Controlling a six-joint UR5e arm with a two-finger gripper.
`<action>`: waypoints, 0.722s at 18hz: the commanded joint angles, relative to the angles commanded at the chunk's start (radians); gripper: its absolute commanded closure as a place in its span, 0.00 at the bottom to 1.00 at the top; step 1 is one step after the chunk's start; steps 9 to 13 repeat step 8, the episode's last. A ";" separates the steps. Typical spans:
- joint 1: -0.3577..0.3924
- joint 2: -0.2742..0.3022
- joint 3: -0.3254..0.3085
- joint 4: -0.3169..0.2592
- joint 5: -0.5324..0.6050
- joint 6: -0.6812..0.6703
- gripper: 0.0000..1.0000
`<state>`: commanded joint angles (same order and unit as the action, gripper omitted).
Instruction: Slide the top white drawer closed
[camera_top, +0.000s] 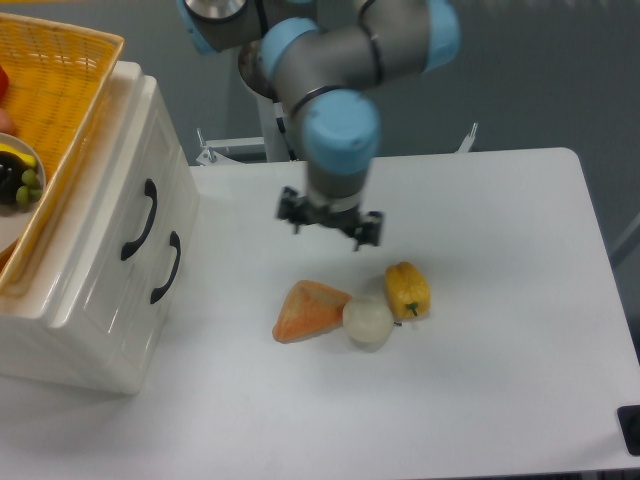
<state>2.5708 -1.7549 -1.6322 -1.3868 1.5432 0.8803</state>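
The small cream-white cabinet (100, 330) stands at the left of the table with its front facing right. The top white drawer (120, 190) carries the upper black curved handle (140, 220); its front looks about flush with the lower drawer (135, 310), which has its own black handle (166, 267). My gripper (330, 224) hangs pointing down over the table's middle, well to the right of the cabinet and apart from it. Its black fingertips (291, 212) stick out on both sides, so it is open and holds nothing.
An orange woven basket (70, 70) with a plate of fruit sits on top of the cabinet. An orange wedge-shaped vegetable (310, 311), a white onion (368, 323) and a yellow pepper (407, 290) lie close together just in front of the gripper.
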 joint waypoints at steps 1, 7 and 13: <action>0.012 0.000 0.005 0.002 0.000 0.028 0.00; 0.069 0.002 0.032 -0.008 0.003 0.174 0.00; 0.077 0.003 0.026 -0.009 0.003 0.174 0.00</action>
